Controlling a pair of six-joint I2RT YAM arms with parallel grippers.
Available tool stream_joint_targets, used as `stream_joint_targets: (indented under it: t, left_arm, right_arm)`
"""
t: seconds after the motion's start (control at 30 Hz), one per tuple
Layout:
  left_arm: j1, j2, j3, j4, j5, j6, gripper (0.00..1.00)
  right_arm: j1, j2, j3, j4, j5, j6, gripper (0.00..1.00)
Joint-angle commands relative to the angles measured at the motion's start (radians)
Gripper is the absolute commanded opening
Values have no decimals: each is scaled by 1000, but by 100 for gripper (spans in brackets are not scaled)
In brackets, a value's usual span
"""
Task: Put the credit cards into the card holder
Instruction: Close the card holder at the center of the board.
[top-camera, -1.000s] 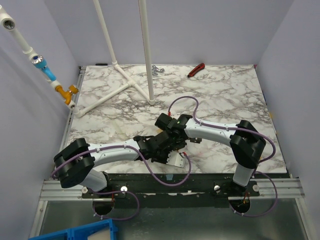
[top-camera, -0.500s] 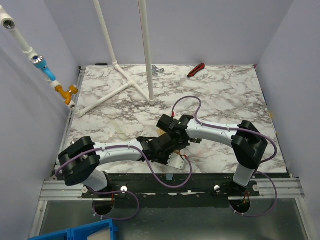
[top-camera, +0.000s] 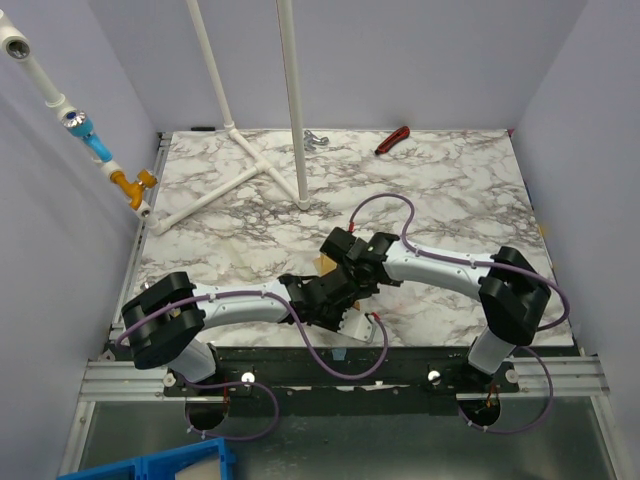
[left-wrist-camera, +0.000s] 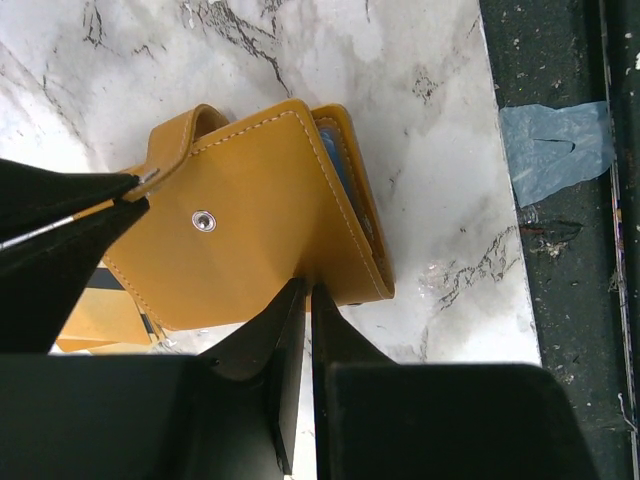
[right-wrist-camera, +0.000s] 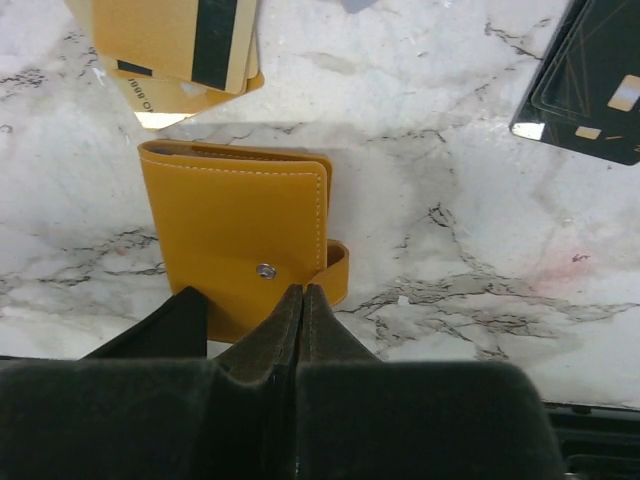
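Card holder (right-wrist-camera: 235, 235), mustard leather with a snap stud, lies flat on the marble bench (right-wrist-camera: 450, 120) near its front edge. Its snap tab sticks out to one side; a blue-grey card edge shows inside it in the left wrist view.

Gold-tan credit cards (right-wrist-camera: 185, 40) with a dark stripe lie just beyond the holder's far edge, long axis roughly perpendicular to that edge.

Right gripper (right-wrist-camera: 300, 300) is directly over the holder's near edge, jaws pressed together, holding its snap tab. The cards lie straight ahead, past the holder.

Left gripper (left-wrist-camera: 305, 300) is at the holder's opposite edge, jaws nearly closed; whether they pinch the leather, cannot tell.

Both arms are close; the right faces the cards.
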Motion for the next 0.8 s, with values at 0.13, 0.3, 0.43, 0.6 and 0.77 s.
stream_joint_targets:
  t: [0.13,0.3,0.43,0.6,0.77]
  left_arm:
    - [15,25,6,-1,24,-15,9]
    - [15,24,3,0,25,-20,9]
    - [15,25,6,0,29,-25,9]
    - [15,25,5,-3,25,-23,8]
    - [15,25,5,-4,24,-23,9]
  right_arm:
    - [-31,-13,-42,106,-151,-9,1]
    - [-39,-3,-55,129,-174,-9,1]
    - [-52,2,-70,165,-200,-18,1]
    - [-70,16,-85,191,-224,-25,1]
    - [-85,12,-96,215,-224,-27,1]
